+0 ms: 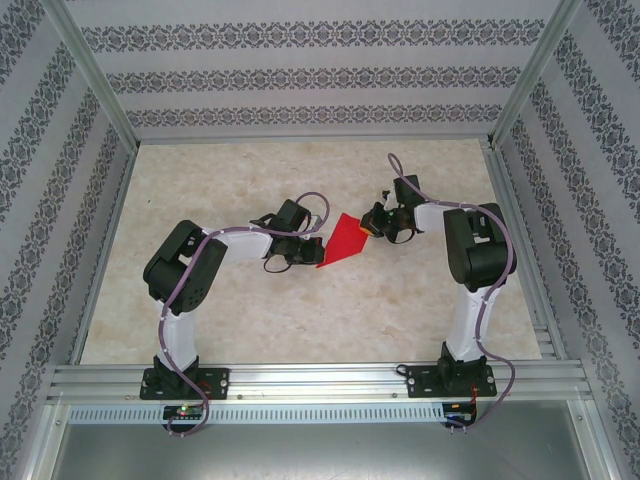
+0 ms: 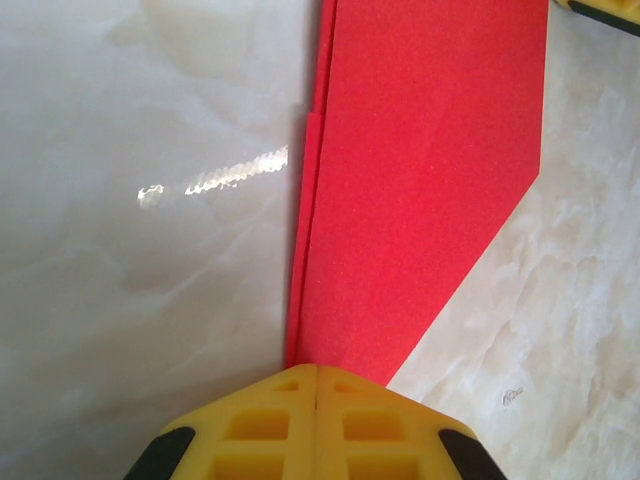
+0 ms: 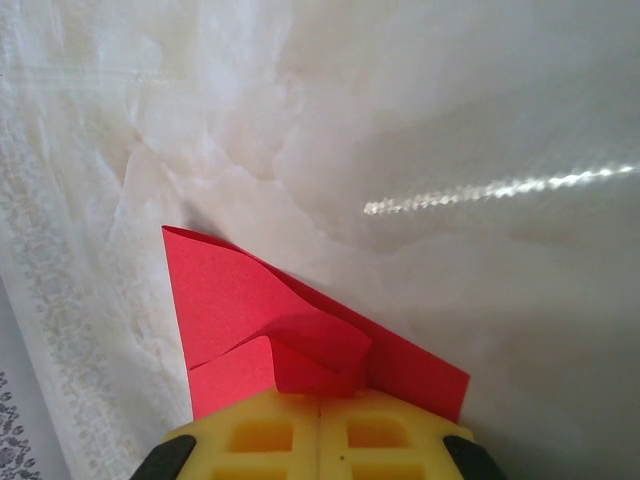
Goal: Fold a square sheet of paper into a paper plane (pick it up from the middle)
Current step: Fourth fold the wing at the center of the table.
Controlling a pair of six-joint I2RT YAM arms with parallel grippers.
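- The plane, a red creased wedge, lies just above the middle of the top view on the pale marbled table, its point toward the lower left and its broad end toward the upper right.
- In the left wrist view the plane runs from the top edge down to the bottom centre, narrowing as it goes. Layered fold edges show along its left side, and its right side is cut at a slant.
- In the right wrist view the plane sits at the lower left, with a small flap curling up by the fingertips.
- The left gripper meets the plane's narrow end. Its yellow fingers are pressed together, and the red tip goes in at their seam.
- The right gripper is at the broad end. Its fingers are closed on the paper's edge.
- The table around the plane shows a bright streak of glare.
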